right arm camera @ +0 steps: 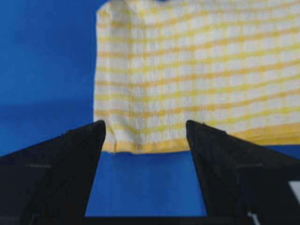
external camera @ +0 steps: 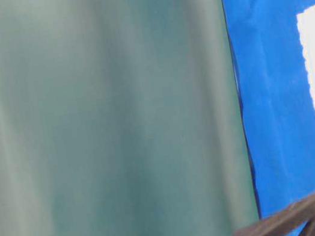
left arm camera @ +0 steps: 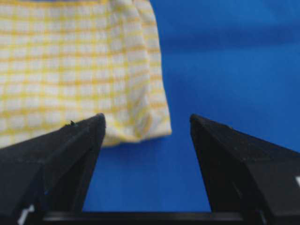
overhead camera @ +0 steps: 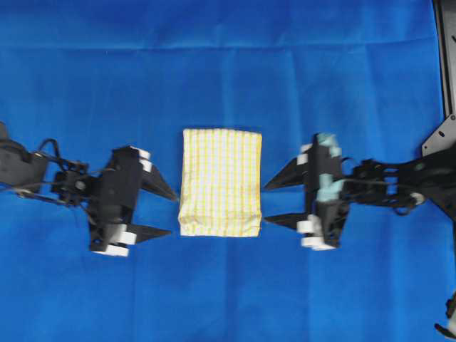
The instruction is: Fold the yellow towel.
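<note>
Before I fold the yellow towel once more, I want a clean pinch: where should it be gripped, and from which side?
Take the yellow towel at its short near-edge corners, one gripper per side. It lies flat as a folded rectangle between the open left gripper and open right gripper, so each can probably slide in level from its own side.

Blue cloth [overhead camera: 228,64] — seemingly unobstructed all round

The yellow towel [left arm camera: 70,65] is seen lying folded on a blue cloth [left arm camera: 229,61], filling the upper left of the view, its rounded corner at lower right. The left claw [left arm camera: 147,124] is held with both black fingers [left arm camera: 61,159] spread wide apart, nothing between them; the left fingertip overlaps the towel's lower edge.
</note>
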Motion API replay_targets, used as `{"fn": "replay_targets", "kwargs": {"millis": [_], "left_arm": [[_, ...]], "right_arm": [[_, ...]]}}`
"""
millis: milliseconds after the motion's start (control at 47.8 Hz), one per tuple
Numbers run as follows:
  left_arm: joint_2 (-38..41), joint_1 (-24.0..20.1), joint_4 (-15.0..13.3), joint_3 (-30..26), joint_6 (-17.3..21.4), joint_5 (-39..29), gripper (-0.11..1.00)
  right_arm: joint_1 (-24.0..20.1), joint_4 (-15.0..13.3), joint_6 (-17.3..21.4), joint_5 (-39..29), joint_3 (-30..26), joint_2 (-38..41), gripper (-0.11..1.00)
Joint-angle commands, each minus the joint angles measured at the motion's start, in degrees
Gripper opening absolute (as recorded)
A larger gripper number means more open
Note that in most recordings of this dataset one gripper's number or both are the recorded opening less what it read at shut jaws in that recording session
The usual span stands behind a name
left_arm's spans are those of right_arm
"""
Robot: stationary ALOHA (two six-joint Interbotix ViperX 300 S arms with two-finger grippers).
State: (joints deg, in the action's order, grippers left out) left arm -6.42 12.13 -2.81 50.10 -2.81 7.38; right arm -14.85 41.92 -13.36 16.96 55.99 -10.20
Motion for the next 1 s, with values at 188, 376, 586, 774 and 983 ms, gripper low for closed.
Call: {"fn": "replay_targets", "kwargs": {"millis": [188,376,586,774,983], "left_arm": [[-14.15,-2.81,0.09,6.42,0.0,-2.29,0.66],[-26.89,-5.19,0.09,13.62,-0.09,-2.02,0.66],[-41.92,-7.12,0.35,20.57,0.62,-2.81,0.66],[-52.82,-7.56,0.35,25.4,1.14,-5.54,0.65],[-59.33,-7.56,0.35,28.56,1.14,-8.88,0.63]], "right_arm": [[1.49,-0.09,-4.39,-0.09,7.56,-18.28,0.69],[2.29,-0.09,-7.47,-4.04,11.34,-30.41,0.69],[5.71,-0.18,-11.43,-10.37,13.8,-38.76,0.69],[7.47,-1.14,-13.54,-12.3,16.35,-43.77,0.69],[8.44,-1.32,-13.62,-11.43,20.74,-48.08,0.68]]}}
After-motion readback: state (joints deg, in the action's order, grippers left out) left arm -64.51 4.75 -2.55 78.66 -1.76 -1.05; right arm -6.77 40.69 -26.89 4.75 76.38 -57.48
